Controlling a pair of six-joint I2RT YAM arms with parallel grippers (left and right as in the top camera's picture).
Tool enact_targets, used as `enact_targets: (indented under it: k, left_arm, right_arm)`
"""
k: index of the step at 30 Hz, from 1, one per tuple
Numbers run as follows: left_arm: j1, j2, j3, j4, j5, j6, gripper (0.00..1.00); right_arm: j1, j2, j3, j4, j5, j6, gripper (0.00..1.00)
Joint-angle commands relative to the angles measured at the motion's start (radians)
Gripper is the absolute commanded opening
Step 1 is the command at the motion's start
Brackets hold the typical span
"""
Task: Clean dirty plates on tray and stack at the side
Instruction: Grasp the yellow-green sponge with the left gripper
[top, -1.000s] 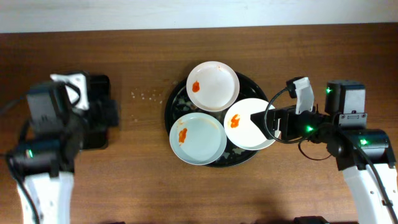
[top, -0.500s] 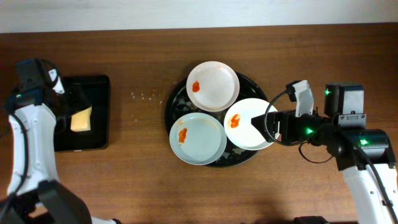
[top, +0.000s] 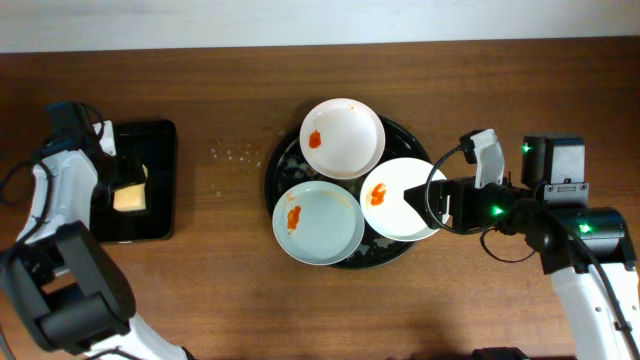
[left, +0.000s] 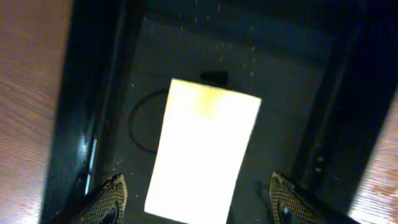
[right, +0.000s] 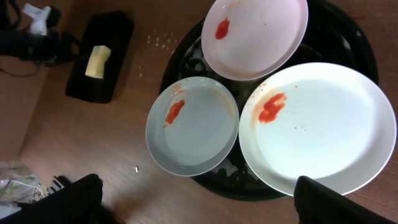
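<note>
Three white plates with red-orange smears lie on the round black tray (top: 283, 157): a far plate (top: 343, 138), a near-left bluish plate (top: 318, 222) and a right plate (top: 398, 200). They also show in the right wrist view, far plate (right: 258, 36), near-left plate (right: 193, 134), right plate (right: 320, 130), tray (right: 239, 183). My right gripper (top: 418, 197) is open, hovering over the right plate. My left gripper (left: 196, 202) is open, straddling the yellow sponge (left: 202, 152) just above it.
The sponge (top: 130, 195) lies in a small black rectangular tray (top: 160, 215) at the far left, also seen in the right wrist view (right: 102, 56). Crumbs (top: 232, 153) are scattered between the two trays. Bare wood table lies all around.
My left arm swung out to the far left and then came down over the sponge in the rectangular tray. The right arm and the plates have not moved.
</note>
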Motion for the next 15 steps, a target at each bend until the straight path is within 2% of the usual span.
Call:
enact_targets:
  k: [1, 2, 4, 7, 9, 11, 14, 15]
  left_arm:
    - [0.006, 0.060, 0.013, 0.008, -0.012, 0.021, 0.72]
    - [0.006, 0.073, 0.013, 0.010, -0.012, 0.024, 0.70]
    - [0.006, 0.097, 0.013, 0.013, -0.012, 0.025, 0.58]
    - [0.006, 0.129, 0.013, 0.018, -0.012, 0.027, 0.49]
    - [0.006, 0.155, 0.013, 0.018, -0.013, 0.028, 0.34]
    - [0.006, 0.177, 0.013, 0.024, -0.015, 0.028, 0.26]
    - [0.006, 0.193, 0.013, 0.028, -0.015, 0.028, 0.04]
    - [0.006, 0.198, 0.013, 0.028, -0.014, 0.027, 0.00]
  right_arm:
    - [-0.006, -0.005, 0.020, -0.003, 0.009, 0.008, 0.99]
    - [-0.006, -0.005, 0.020, -0.004, 0.009, 0.008, 0.99]
    - [-0.006, -0.005, 0.020, -0.005, 0.009, 0.008, 0.99]
    - [-0.006, -0.005, 0.020, -0.011, 0.009, 0.008, 0.99]
    - [-0.006, -0.005, 0.020, -0.015, 0.009, 0.008, 0.99]
    - [-0.006, -0.005, 0.020, -0.016, 0.009, 0.008, 0.99]
    - [-0.006, -0.005, 0.020, -0.016, 0.009, 0.008, 0.99]
    - [-0.006, -0.005, 0.020, -0.016, 0.009, 0.008, 0.99]
